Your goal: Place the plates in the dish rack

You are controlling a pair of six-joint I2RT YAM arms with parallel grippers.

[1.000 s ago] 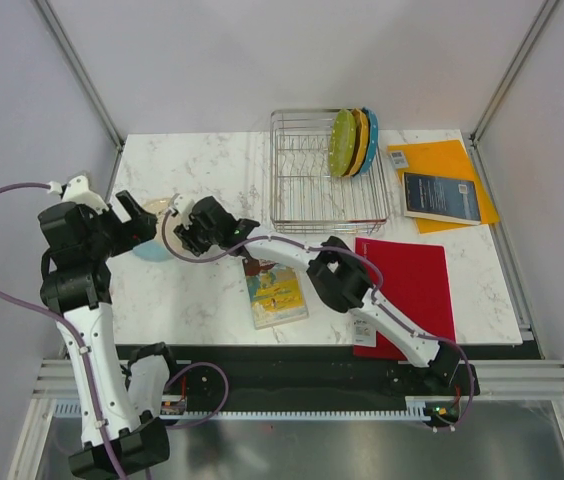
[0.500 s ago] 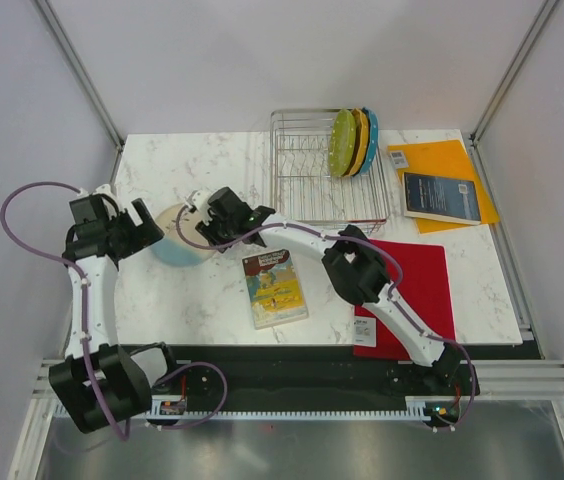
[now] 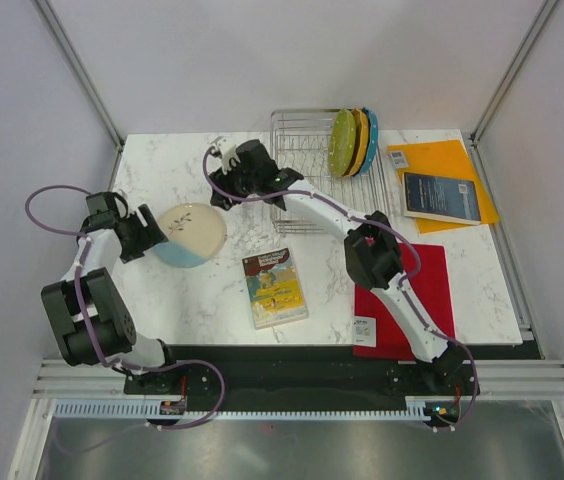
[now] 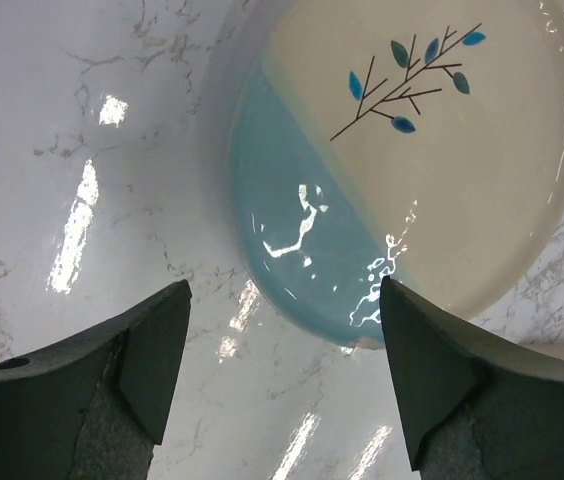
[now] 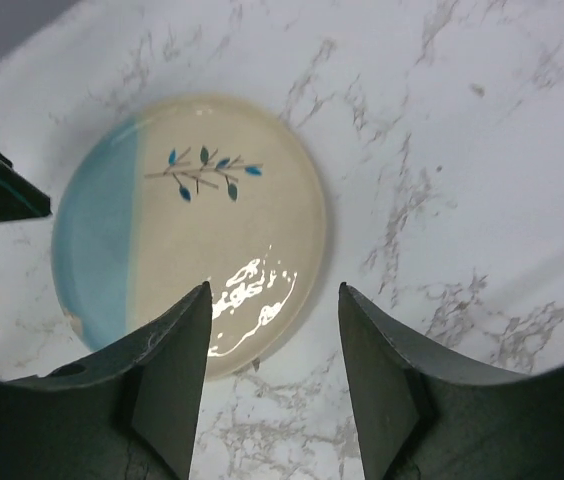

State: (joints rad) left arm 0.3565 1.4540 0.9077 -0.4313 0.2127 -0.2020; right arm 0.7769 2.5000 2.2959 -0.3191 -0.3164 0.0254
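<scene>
No text is showing clear enough to read. Illustrated book (image 3: 275, 288) in front of dish rack (image 3: 307, 222) is carrying a title, dark book (image 3: 440, 196) right of rack is showing lines, both too small.

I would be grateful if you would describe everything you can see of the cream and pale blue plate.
The cream and pale blue plate is round, glossy and ceramic-looking, with a plain rim. Most of its face is cream, bearing a thin dark twig with blue leaves; one side is a pale blue segment. It appears to lie flat, face up, on the marble table, left of the picture book. The open left gripper sits at its blue edge, not closed on it.
</scene>
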